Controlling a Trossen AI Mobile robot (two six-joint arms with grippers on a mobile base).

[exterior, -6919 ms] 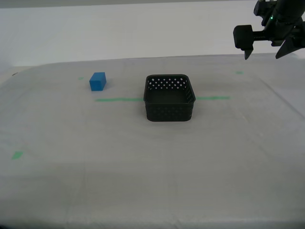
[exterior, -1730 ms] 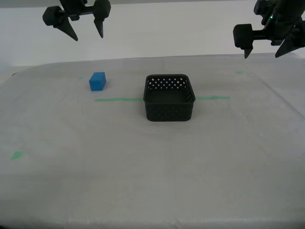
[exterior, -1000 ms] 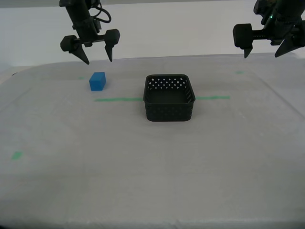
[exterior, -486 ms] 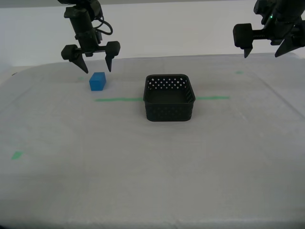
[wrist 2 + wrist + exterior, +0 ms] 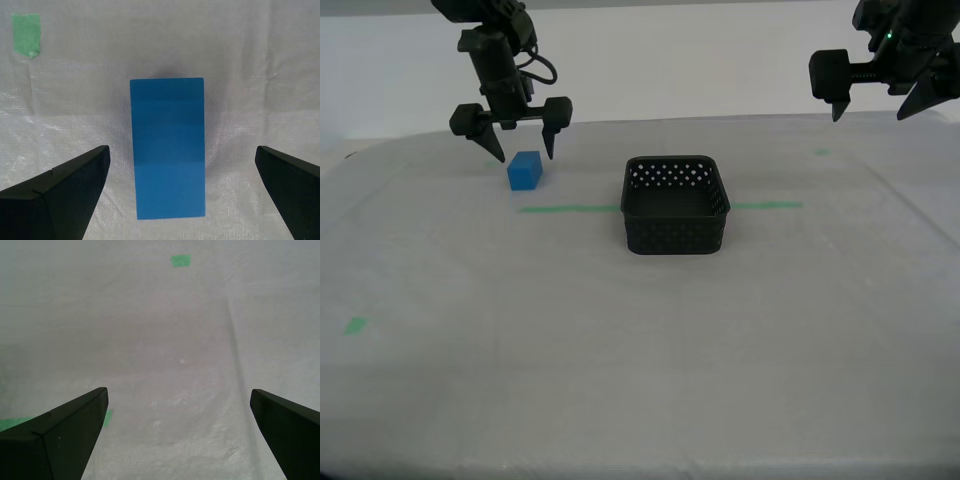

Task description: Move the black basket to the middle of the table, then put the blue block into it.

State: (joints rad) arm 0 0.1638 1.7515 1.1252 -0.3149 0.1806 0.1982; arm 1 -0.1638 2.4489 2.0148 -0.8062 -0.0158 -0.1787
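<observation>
Just above the blue block [image 5: 524, 171], at the exterior view's left, my second gripper [image 5: 521, 151] hangs with its jaws spread wide and nothing in them; in its wrist view the block [image 5: 168, 148] sits centred between the fingertips [image 5: 65, 180], untouched. The block rests on the table [image 5: 640, 340], well apart from the black basket [image 5: 676, 204] at mid-table on the green tape line [image 5: 567, 209]. My first gripper [image 5: 877, 106] hovers wide open and empty at the exterior view's upper right.
</observation>
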